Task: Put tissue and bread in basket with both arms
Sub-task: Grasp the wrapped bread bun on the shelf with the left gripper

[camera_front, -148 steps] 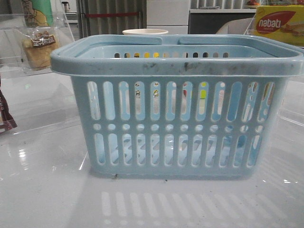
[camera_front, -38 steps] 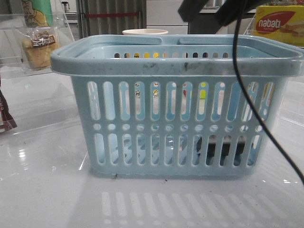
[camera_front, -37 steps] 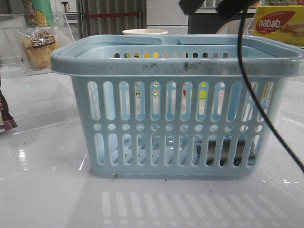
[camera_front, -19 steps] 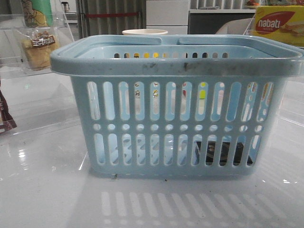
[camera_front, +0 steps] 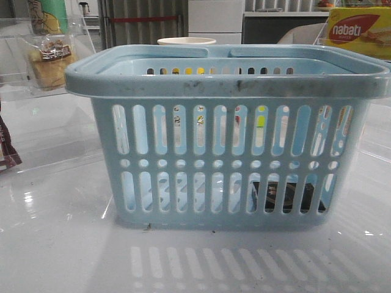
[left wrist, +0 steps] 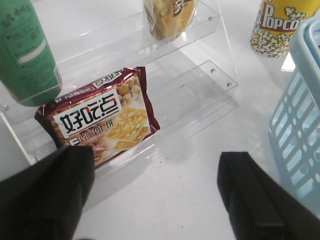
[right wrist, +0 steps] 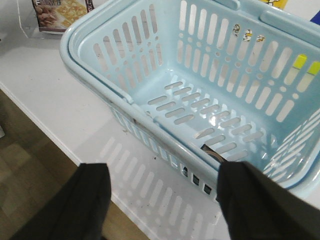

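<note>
Left gripper (left wrist: 155,195) jaws apart, basket (left wrist: 300,125) rim beside, bread (left wrist: 167,17) beyond

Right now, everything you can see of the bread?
The bread is a golden-brown loaf in a clear wrapper with a dark brown label, standing on the upper tier of a clear acrylic shelf, left of the basket in the front view. It is outside the basket, and nothing grips it. The left wrist view shows only its lower part.

low front view close on basket (camera_front: 232,85), wrist views look down, sharing it
</note>
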Controlling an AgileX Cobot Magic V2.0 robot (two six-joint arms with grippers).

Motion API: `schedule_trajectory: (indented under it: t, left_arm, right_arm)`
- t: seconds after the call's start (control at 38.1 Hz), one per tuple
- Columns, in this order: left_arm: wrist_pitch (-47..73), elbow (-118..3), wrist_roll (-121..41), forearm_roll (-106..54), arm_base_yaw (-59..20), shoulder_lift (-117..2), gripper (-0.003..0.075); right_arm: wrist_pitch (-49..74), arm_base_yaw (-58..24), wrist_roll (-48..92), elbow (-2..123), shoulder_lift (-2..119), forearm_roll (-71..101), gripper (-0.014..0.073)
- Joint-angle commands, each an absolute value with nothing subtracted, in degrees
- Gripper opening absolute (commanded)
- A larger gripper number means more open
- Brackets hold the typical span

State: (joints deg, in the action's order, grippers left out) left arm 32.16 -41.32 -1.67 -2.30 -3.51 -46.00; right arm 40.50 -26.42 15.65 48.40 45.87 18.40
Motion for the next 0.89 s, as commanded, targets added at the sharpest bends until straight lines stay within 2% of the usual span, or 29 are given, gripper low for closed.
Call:
schedule_trajectory:
  t: [0.0, 0.55, 0.87]
  left_arm:
    - [26.76, -45.7, -1.31, -2.87, -3.59, -49.97, 0.059]
    - [24.31, -69.6, -1.31, -4.96, -3.59, -82.62, 0.0581]
    - [23.44, -83.09, -1.31, -5.23, -3.59, -97.46, 0.0581]
  right_arm:
    - [36.97, -26.4, 16.36, 49.95, 45.52, 19.19, 0.056]
    - [36.97, -26.4, 16.36, 49.95, 45.52, 19.19, 0.056]
    - [36.97, -26.4, 16.36, 49.95, 45.52, 19.19, 0.056]
